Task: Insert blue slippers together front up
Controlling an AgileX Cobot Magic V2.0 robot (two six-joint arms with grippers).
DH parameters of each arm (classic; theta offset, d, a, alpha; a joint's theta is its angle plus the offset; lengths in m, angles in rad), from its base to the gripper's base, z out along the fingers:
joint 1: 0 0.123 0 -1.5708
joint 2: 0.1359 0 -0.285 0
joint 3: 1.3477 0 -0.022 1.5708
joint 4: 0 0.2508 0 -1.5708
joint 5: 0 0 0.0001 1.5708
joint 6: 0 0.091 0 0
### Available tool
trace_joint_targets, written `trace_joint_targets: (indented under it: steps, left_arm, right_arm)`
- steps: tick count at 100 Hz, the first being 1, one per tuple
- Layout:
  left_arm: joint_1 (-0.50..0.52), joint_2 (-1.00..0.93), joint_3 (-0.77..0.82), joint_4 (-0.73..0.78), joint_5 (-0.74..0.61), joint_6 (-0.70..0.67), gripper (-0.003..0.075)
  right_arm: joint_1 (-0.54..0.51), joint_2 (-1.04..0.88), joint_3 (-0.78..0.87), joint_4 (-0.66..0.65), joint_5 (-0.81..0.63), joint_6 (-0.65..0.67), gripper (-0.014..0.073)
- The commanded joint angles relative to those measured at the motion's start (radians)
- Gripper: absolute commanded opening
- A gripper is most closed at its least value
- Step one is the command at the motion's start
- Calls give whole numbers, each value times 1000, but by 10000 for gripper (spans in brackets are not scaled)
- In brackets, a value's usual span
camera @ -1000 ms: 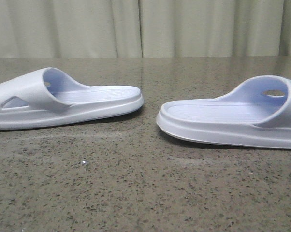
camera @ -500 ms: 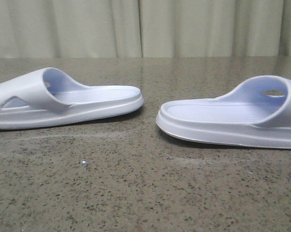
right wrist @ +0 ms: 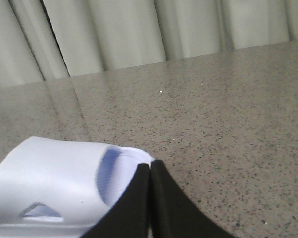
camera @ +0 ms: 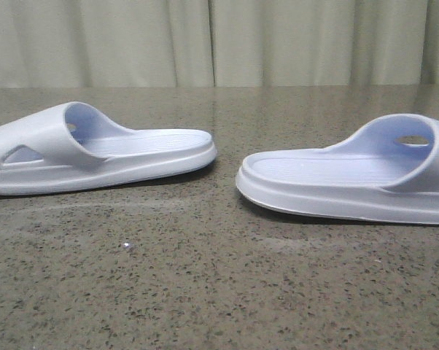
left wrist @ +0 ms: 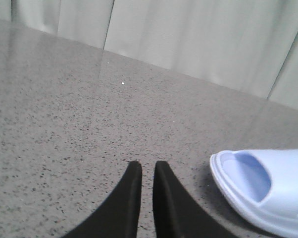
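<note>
Front view shows the two pale blue-white moulded foam slides lying flat on the speckled grey-brown stone tabletop (camera: pixel 205 284), heels toward each other and apart: the left slipper (camera: pixel 95 149) with its wide strap outward, the right slipper (camera: pixel 351 179) likewise. Set against the frames from a second and half a second ago, I can spot no change at all; both slides sit exactly where they did, and no arm has entered this view. So the job looks not yet begun, neither slide gripped, nothing nested.

From the wrist cameras, the left gripper (left wrist: pixel 147 168) hangs with its black fingers nearly together, only a thin gap between, holding nothing, the left slide just beside it. The right gripper (right wrist: pixel 150 171) has its fingers pressed shut, empty, just beside the right slide's strap.
</note>
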Motion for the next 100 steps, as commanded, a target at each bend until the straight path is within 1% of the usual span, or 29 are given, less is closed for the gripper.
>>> trace_joint_targets:
  steps: [1, 7, 20, 25, 30, 38, 50, 57, 60, 70, 77, 82, 89, 100]
  left_arm:
    - [1, 7, 9, -139, -88, -10, 15]
    - [1, 7, 9, -188, -95, -10, 15]
    - [1, 7, 6, -328, -118, -10, 15]
    - [1, 7, 6, -362, -130, -10, 15]
    - [1, 7, 0, -366, -130, -10, 15]
    - [1, 7, -23, -334, -116, -10, 15]
    - [1, 28, -115, -190, -38, -3, 15]
    - [1, 74, -183, -138, 17, -3, 15]
    - [1, 107, -214, -89, 39, -3, 15]
    - [1, 217, -336, 71, 135, -3, 15]
    - [1, 298, -416, 154, 216, -3, 15]
    - [1, 346, -458, 174, 264, -3, 15]
    - [1, 401, -494, 179, 322, -3, 15]
    - [1, 458, -513, 179, 395, -3, 16]
  right_arm:
    - [-5, -1, 20, 52, -96, -2, -85]
    - [-5, -1, 20, 95, -120, -2, -85]
    - [-5, -1, 20, 271, -158, -2, -85]
    - [-5, -1, 18, 327, -172, -2, -84]
    - [-5, -1, 6, 352, -172, -2, -84]
    - [-5, -1, -27, 349, -152, -2, -78]
    - [-5, 48, -103, 317, -120, -16, -78]
    - [-5, 114, -164, 305, -91, -45, -78]
    - [-7, 140, -193, 291, -78, -48, -78]
    - [-12, 297, -317, 193, 35, -48, -78]
    - [-12, 411, -407, 128, 149, -48, -78]
    - [-12, 482, -464, 101, 236, -48, -78]
    - [-12, 560, -527, 81, 322, -48, -78]
    - [-12, 628, -575, 68, 377, -48, -78]
